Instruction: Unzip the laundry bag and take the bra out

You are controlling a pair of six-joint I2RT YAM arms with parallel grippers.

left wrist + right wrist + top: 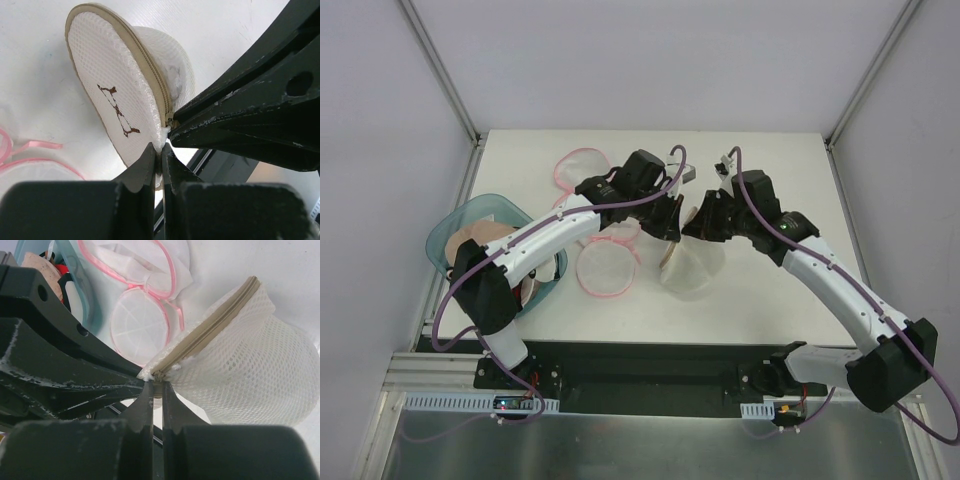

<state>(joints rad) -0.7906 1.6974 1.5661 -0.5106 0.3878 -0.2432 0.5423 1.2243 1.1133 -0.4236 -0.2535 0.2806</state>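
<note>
Your two end effectors meet over the middle of the worktop, both pinched onto the rim of the cream laundry bag, which sits tilted between them. The left end effector is closed to a sliver on the mesh edge just below the tan zip. The right end effector is clamped just as tightly at the zip's end. A pink-rimmed pouch lies just left of the bag, with a teal tub beyond it.

Bright, even light is flooding the white desk, casting only soft shadows; wrist-view foregrounds are blurring slightly.
</note>
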